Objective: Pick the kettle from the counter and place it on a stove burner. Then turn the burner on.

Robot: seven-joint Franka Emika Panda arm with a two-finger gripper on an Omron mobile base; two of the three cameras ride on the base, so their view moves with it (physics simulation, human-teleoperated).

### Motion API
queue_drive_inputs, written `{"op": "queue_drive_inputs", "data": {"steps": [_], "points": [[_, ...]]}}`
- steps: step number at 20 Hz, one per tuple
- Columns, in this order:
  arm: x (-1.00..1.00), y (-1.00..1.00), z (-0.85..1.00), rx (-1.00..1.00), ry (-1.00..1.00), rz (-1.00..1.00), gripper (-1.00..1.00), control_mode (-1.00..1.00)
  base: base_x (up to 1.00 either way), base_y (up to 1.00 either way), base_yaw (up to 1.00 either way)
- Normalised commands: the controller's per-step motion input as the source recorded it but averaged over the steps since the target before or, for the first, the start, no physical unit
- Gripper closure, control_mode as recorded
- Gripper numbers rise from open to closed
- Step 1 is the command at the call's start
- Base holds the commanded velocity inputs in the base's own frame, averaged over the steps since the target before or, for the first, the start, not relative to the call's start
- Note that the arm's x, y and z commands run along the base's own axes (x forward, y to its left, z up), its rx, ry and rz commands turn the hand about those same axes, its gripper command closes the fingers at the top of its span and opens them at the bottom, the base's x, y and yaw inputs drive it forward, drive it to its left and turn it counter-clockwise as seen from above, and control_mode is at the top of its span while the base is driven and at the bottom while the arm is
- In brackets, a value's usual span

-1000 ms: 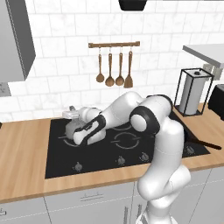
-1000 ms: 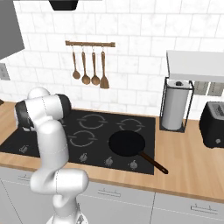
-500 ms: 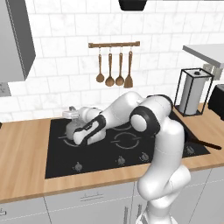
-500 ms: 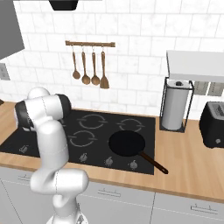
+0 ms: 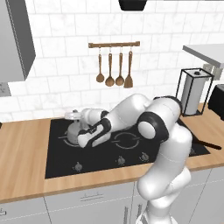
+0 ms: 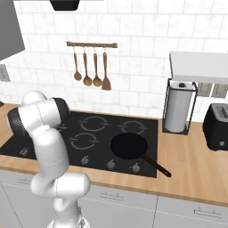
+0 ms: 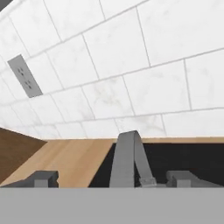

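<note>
Hand view shows the gripper [image 7: 113,179] spread wide around the kettle [image 5: 75,131] handle, so lift clear without snagging it before you reach for the knob.

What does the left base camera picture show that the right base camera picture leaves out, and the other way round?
Left base view alone: the kettle sitting on the black cooktop, with the gripper at it.

Right base view alone: a black frying pan on the cooktop, and the whole toaster.

Both share: the hanging wooden utensils, the paper towel holder and the wooden counter.
</note>
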Motion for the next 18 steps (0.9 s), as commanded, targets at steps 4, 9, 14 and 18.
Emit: {"op": "queue_drive_inputs", "data": {"steps": [4, 9, 14, 18], "points": [[0.0, -0.28, 0.3, -0.03, 0.3, 0.0, -1.0, -1.0, 0.0, 0.0, 0.0], [0.0, -0.32, 0.4, -0.06, 0.26, 0.0, -1.0, -1.0, 0.0, 0.0, 0.0], [0.0, -0.31, 0.44, -0.1, 0.25, 0.0, -1.0, -1.0, 0.0, 0.0, 0.0], [0.0, -0.37, 0.18, -0.11, 0.24, 0.0, -1.0, -1.0, 0.0, 0.0, 0.0]]}}
